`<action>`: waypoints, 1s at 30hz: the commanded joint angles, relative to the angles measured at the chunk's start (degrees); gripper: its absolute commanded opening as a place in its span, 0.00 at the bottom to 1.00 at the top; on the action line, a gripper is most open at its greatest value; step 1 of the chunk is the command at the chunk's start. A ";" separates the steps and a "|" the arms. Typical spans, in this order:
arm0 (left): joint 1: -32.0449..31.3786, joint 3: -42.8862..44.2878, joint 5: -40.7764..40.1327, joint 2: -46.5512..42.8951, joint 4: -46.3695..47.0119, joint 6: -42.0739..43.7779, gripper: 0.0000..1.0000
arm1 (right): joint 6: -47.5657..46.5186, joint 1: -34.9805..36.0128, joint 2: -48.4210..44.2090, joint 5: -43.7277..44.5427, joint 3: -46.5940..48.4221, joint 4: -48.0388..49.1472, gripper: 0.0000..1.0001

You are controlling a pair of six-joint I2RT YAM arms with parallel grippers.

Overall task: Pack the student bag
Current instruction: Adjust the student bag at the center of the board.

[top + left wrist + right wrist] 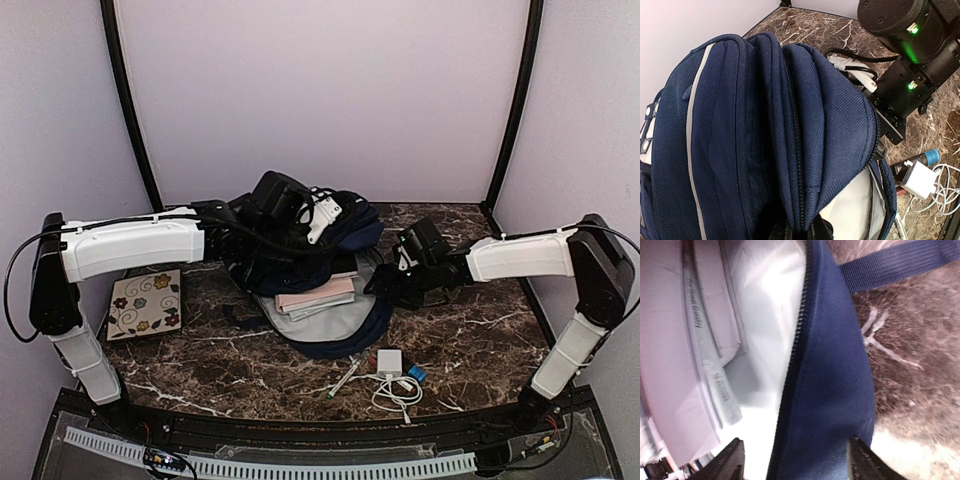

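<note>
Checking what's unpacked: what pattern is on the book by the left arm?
Beige with flowers and dark swirls; top view shows the book best.

Lab booth (prob. robot test cell): plain walls (320, 90), blk corner posts (130, 110), marble-look tabletop (480, 340).

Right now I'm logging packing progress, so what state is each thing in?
student bag: unzipped, main compartment gaping open.
books: lying inside the bag's open compartment.
left gripper: shut on a fold of the bag's top.
right gripper: open, straddling the bag's zipper edge.
floral notebook: closed, flat on the table.
charger: on the table, cable loosely coiled.
</note>
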 commanded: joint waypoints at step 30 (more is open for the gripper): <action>-7.39 25.01 3.78 6.94 -10.21 8.23 0.85 | -25.32 -24.61 22.39 -4.33 48.48 -25.90 0.41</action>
